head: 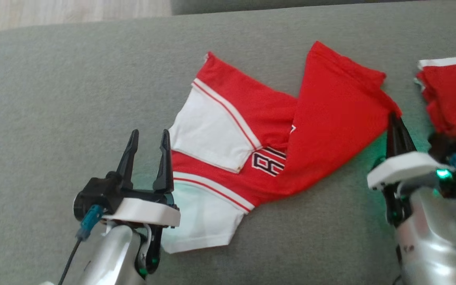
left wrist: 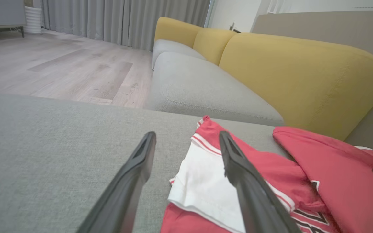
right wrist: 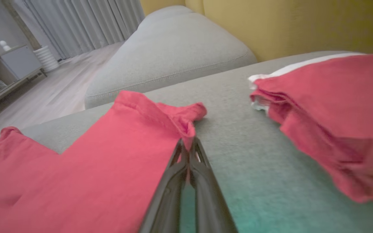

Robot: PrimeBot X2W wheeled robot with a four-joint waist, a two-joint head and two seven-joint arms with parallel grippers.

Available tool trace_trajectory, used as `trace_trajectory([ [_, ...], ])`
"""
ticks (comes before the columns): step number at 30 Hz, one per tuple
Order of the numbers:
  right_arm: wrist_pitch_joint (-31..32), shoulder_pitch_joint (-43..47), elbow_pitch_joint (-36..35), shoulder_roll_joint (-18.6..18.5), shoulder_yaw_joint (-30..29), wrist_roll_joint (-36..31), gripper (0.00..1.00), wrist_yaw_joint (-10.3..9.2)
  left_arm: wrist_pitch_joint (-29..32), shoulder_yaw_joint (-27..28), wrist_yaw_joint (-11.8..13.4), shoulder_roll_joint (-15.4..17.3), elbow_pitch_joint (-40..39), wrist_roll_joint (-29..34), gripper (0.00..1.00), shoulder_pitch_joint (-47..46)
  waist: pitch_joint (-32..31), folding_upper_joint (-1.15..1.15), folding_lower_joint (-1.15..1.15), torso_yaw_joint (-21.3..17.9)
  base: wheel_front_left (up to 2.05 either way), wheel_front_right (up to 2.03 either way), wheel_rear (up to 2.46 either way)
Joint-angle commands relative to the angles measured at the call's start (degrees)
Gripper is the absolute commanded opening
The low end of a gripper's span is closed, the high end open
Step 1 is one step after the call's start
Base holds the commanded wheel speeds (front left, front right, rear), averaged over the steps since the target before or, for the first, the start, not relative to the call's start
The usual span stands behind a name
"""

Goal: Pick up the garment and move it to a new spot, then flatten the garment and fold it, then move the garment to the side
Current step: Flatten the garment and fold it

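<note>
Garment [head: 331, 118] red, white sleeves [head: 208, 130], black lettering [head: 267, 163], right side folded over

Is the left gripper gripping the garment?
No, the left gripper is wide open at the edge of the garment, clamping nothing.

Black-and-white lettering [head: 268, 163] on red-and-white jersey garment [head: 244, 99] was partly under folded-over red flap [head: 339, 118]; unreadable. Lower white panel [head: 204, 223] was partly hidden behind left gripper [head: 150, 133] and its wrist. Second red folded cloth w/ white trim [head: 453, 99] was cut off by head view's edge, blurred in right wrist view. Garment's edge was hidden between closed fingers of right gripper [head: 393, 115]. Garment ran off btm of both wrist views.
</note>
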Motion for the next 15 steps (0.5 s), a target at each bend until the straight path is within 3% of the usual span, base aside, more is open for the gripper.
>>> trace_trajectory([
  [1,-0.8,1.4,-2.8,-0.1,0.4,-0.5,0.0,-0.04,-0.5,2.3,-0.2,0.2,-1.6,0.5,1.0,-0.4,-1.1,0.0,0.0,-1.8,0.0,0.0,0.0],
  [7,-0.1,8.0,-7.3,-0.1,-4.3,-2.9,0.0,-0.04,-0.5,3.3,-0.5,-0.1,-1.7,0.9,1.0,0.6,-2.8,0.0,0.0,-5.1,0.0,0.0,0.0],
  [15,7.1,16.3,-16.8,-0.1,-7.0,-3.5,0.0,-0.04,-0.5,4.2,-1.1,-0.6,-1.4,1.2,1.0,0.4,-3.7,0.0,0.0,-6.8,0.0,0.0,0.0],
])
